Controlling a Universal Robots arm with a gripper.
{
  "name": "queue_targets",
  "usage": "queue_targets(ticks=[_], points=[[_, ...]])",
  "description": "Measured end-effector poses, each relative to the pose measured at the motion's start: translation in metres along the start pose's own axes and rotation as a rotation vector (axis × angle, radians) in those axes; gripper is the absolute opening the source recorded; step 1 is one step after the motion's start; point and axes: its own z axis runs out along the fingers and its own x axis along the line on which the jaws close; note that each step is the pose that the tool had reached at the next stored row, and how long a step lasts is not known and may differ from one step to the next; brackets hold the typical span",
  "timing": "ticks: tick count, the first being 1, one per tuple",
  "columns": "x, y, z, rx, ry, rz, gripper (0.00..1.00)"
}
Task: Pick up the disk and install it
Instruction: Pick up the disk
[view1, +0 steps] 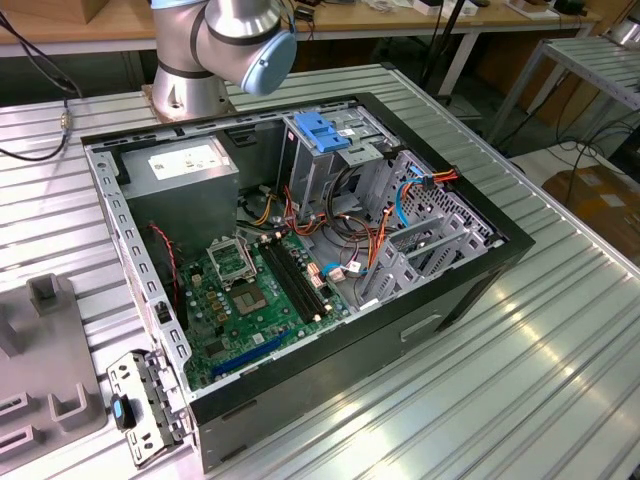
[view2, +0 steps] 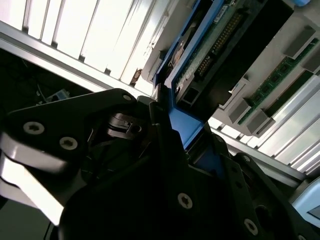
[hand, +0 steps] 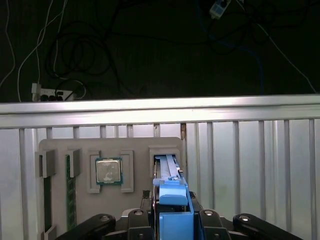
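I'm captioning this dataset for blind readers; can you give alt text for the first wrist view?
The gripper is shut on the blue-railed disk, which stands on edge in a slot of a grey holder on a ribbed metal table. A processor chip lies in the neighbouring recess.

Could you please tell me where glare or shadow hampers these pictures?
Exterior view: even light in the computer case, bright streaks on the ribbed table. Second wrist view: table slats washed out white, the pincer shut on the disk nearly black. First wrist view: the table's edge glares, the cables beyond sit in darkness.
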Motion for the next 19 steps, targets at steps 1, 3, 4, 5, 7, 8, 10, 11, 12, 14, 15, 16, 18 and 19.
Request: queue_targets(ticks=[1,3,4,5,7,8,10,11,12,14,15,16,18,19], points=[[0.0000,0.0000,-0.0022,-0.0001,0.0001,0.000,0.37],[-0.0001,0.0000,-0.0062,0.0000,0.0000,0.000,0.37],[-0.0001,0.0000,-0.0081,-0.0001,0.0000,0.000,0.37],[-0.0001,0.0000,-0.0109,0.0000,0.0000,0.000,0.37],[-0.0002,0.0000,-0.0147,0.0000,0.0000,0.000,0.37],[-0.0002,0.0000,-0.0167,0.0000,0.0001,0.000,0.37],[-0.0002,0.0000,-0.0209,0.0000,0.0000,0.000,0.37],[-0.0002,0.0000,-0.0237,0.0000,0.0000,0.000,0.37],[-0.0003,0.0000,-0.0261,-0.0001,0.0001,0.000,0.37],[-0.0004,0.0000,-0.0340,0.0000,0.0000,0.000,0.37],[-0.0004,0.0000,-0.0379,0.0000,0.0000,0.000,0.37],[-0.0004,0.0000,-0.0407,0.0000,0.0000,0.000,0.37],[-0.0005,0.0000,-0.0458,-0.0001,0.0000,0.000,0.37],[-0.0005,0.0000,-0.0477,0.0000,0.0000,0.000,0.37]])
